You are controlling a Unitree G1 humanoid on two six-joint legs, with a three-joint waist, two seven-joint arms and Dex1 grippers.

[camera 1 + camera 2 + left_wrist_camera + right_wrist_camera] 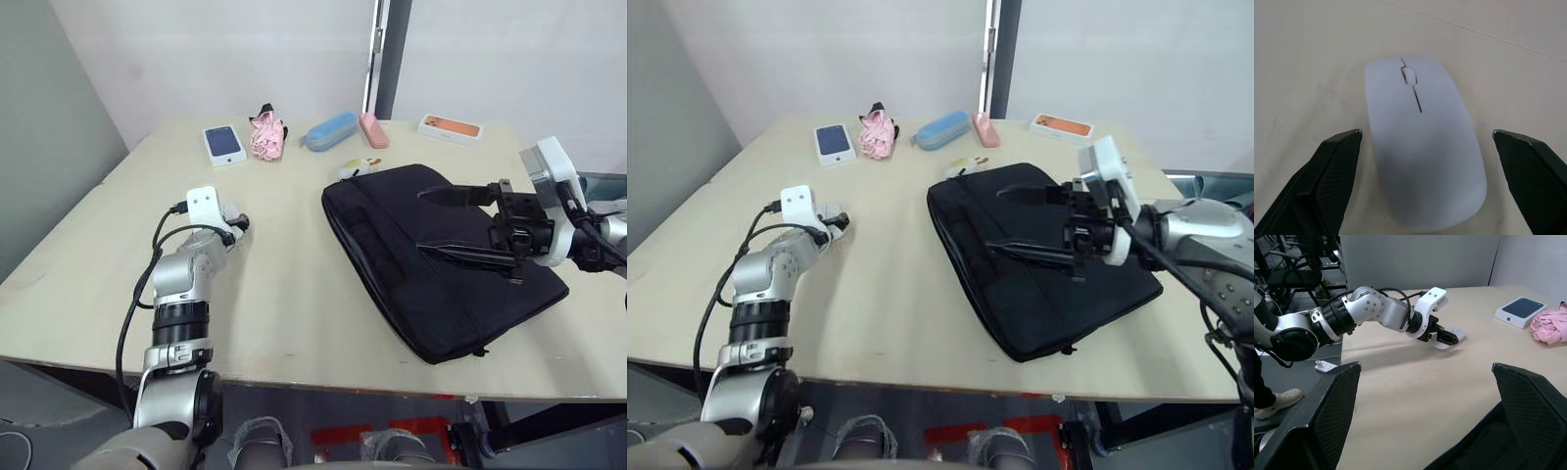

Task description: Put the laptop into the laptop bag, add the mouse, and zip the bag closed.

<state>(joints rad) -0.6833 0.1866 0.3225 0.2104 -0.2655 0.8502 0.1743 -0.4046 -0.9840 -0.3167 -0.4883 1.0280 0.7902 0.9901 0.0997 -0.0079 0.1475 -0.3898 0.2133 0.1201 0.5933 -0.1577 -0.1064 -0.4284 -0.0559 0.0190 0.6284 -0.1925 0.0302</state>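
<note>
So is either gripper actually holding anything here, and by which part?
Nothing is held. The left gripper is open, its fingers either side of the small white oval mouse; the right gripper is open above the flat black fabric laptop bag.

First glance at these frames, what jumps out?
The black laptop bag lies flat on the robot's right half of the table, with the open right gripper hovering over its top. On the robot's left side, the left gripper is open around the white mouse, one finger on each side. A row of small items lines the far edge.
</note>
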